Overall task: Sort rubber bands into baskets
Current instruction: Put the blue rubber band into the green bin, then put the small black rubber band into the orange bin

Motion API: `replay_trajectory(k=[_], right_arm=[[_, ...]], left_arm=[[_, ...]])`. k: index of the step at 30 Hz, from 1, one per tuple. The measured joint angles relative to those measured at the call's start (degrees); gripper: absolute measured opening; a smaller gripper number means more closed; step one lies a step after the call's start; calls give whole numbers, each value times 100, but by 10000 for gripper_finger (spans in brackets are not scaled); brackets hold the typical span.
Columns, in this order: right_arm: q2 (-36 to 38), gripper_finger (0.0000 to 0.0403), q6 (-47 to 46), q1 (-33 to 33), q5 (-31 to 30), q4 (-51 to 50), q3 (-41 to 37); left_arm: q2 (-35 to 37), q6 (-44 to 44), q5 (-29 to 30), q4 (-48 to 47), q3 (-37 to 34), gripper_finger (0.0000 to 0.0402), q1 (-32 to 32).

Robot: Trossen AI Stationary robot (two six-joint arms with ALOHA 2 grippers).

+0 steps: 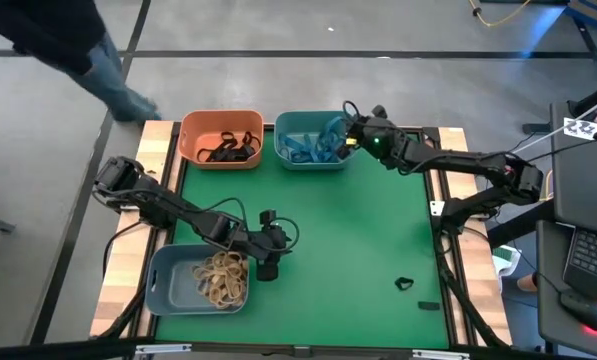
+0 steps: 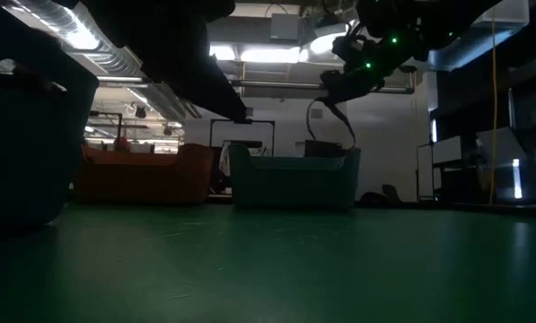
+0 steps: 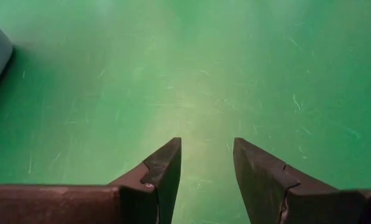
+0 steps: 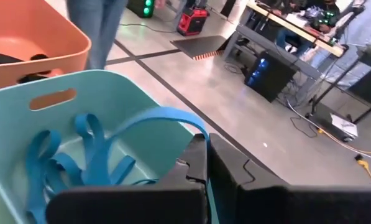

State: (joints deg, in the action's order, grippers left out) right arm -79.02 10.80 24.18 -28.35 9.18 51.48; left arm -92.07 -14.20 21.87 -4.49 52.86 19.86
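Right tool is pinched shut on a blue band dangling over the teal basket, floppy and light so any strand works, while the left tool hovers open above the green surface by the grey basket.

Overhead camera, table-level camera, two wrist cameras, teal basket shared
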Motion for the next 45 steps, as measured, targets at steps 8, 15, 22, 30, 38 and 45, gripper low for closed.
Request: replay_trajectory(k=[8, 15, 22, 30, 38, 45], right_arm=[[0, 7, -26, 211, 100, -32, 0], [-171, 34, -501, 520, 417, -191, 0], [-277, 153, -1074, 501, 539, -613, 0], [509, 208, -1224, 352, 988, -1710, -4], [1858, 192, -1532, -909, 1362, -3602, 0], [2349, 182, -2600, -2489, 1931, -5177, 1]], left_arm=[[0, 2, 0, -1, 0, 143, 0], [0, 2, -2, 0, 0, 143, 0], [0, -26, -4, -81, 0, 144, 0], [0, -28, -4, -105, 0, 144, 0], [0, -24, -4, -103, 0, 144, 0], [0, -24, -3, -90, 0, 144, -2]])
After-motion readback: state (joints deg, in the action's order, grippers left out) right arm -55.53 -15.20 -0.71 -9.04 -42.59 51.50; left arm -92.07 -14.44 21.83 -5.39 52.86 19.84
